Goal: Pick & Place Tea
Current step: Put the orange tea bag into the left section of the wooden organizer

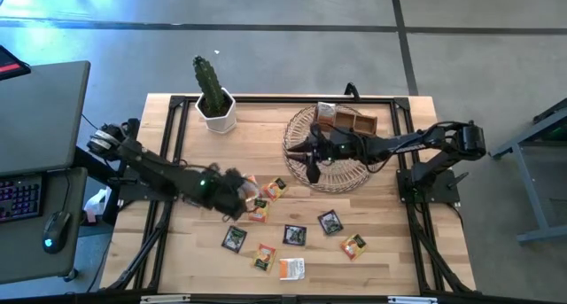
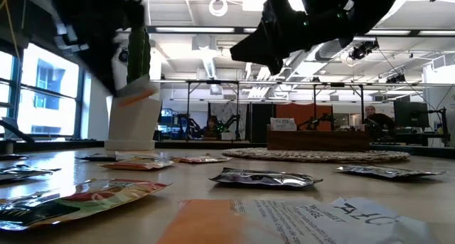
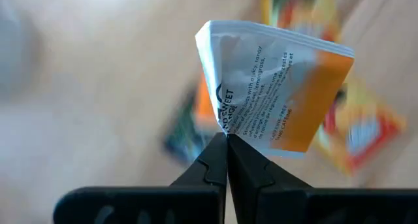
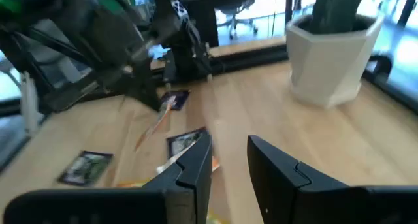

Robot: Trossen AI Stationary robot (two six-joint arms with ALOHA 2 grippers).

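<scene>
My left gripper (image 3: 226, 138) is shut on a white-and-orange tea sachet (image 3: 274, 87), held above the table left of the middle (image 1: 251, 196). Several more tea sachets, orange-and-white and black, lie flat on the wood: (image 1: 275, 189), (image 1: 234, 238), (image 1: 294, 235), (image 1: 330, 222), (image 1: 291, 268). My right gripper (image 4: 228, 152) hovers open over the round wicker mat (image 1: 297, 131) with nothing between its fingers. The brown wooden box (image 1: 353, 120) stands on the mat's far side. My left gripper pinches the sachet's white edge near a corner (image 3: 224, 123) between its two fingertips. The fingers slant down from the table's left. The sachet stands out beyond the fingertips, tilted and lifted clear of the table.
A cactus in a white pot (image 1: 213, 105) stands at the far left of the table. A black frame (image 1: 266, 98) runs along the far edge. A desk with keyboard and mouse (image 1: 35, 198) lies left of the table. Bare wood shows near the front left corner (image 1: 177, 260).
</scene>
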